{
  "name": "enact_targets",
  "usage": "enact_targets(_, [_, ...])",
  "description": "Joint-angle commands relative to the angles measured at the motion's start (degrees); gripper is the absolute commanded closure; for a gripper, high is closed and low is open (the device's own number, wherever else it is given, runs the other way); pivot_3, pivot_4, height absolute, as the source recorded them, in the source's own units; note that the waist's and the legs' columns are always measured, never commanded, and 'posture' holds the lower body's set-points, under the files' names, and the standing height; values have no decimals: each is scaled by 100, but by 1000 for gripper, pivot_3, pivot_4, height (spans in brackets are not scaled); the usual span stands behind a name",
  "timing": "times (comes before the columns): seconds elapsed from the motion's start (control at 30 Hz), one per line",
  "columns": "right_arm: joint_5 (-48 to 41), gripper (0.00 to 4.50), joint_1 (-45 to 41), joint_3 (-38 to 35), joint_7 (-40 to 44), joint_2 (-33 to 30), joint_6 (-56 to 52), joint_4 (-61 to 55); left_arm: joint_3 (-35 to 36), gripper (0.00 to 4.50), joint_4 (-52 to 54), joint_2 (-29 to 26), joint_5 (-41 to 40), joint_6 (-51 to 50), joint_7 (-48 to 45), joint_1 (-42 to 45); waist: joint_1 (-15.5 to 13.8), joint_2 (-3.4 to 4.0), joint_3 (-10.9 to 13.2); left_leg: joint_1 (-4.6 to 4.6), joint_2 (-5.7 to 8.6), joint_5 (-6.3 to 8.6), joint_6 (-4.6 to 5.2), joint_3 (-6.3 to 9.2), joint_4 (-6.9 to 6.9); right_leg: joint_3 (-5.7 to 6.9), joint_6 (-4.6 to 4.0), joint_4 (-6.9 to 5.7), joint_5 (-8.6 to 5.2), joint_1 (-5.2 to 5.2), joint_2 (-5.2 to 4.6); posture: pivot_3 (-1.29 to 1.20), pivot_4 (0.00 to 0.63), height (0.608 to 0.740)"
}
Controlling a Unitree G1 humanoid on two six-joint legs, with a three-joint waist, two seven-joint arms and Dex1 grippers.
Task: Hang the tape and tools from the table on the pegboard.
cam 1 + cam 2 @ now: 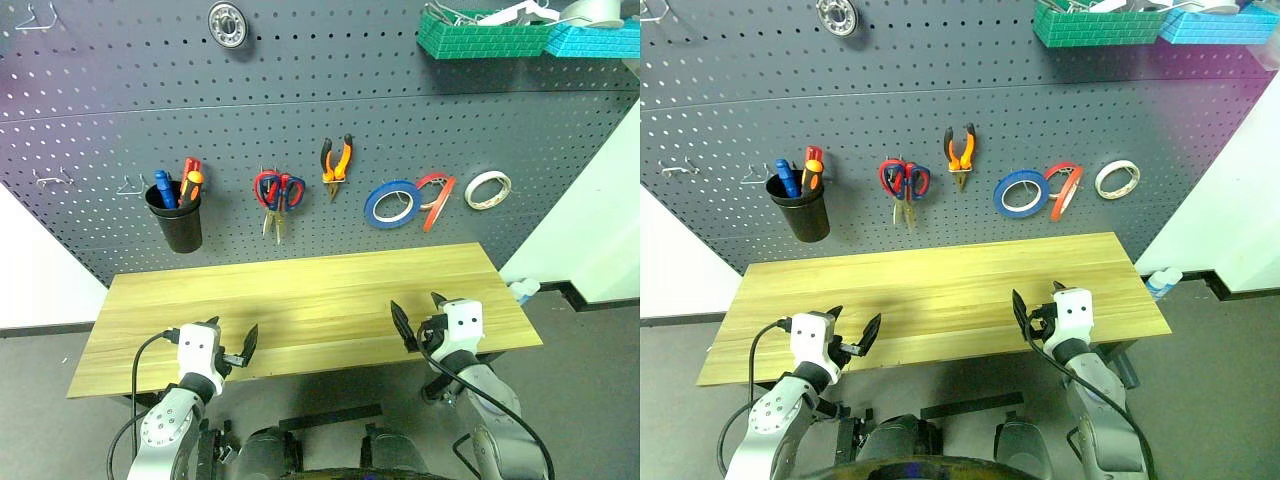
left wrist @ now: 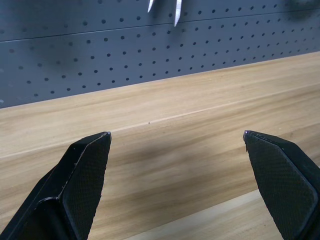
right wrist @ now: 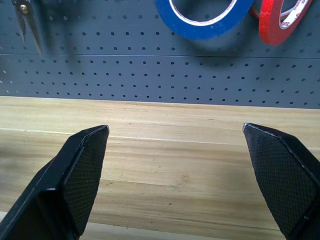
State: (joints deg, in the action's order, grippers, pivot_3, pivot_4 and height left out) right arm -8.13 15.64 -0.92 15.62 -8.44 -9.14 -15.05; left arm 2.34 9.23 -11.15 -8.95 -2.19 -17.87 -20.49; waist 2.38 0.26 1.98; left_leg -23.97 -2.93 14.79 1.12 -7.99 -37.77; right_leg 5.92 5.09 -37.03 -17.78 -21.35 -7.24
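- Tape (image 1: 437,197), pliers (image 1: 336,160), scissors (image 1: 277,193): hung on pegboard (image 1: 300,110), beyond both grippers.
- Table (image 1: 300,290): bare ahead of them; task looks finished.
- Left gripper (image 1: 232,347), right gripper (image 1: 420,318): wide, holding nothing.

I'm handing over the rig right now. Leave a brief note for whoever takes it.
Left gripper and right gripper: fingers open, nothing held, both over the table's near edge.
On the pegboard: red tape, pliers and scissors hang on hooks; screwdrivers stand in the black cup.
Done: no tools or tape lie on the tabletop.
Left: apparently nothing.
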Motion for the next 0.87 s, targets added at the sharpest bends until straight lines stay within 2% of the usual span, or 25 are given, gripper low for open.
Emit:
enact_targets(0.03, [-29, 0, -3, 23, 4, -6, 133, -237, -23, 47, 258, -20, 69, 89, 34, 9, -1, 0, 0, 0, 0, 0, 0, 0, 2, 0, 0, 1, 0, 0, 0, -48, 0, 740])
enact_targets(0.87, [-9, 0, 20, 109, 7, -9, 188, -240, -37, 47, 270, -21, 111, 81, 74, 38, -2, -1, 0, 0, 6, -1, -1, -4, 44, 2, 0, 40, 0, -3, 2, -48, 0, 740])
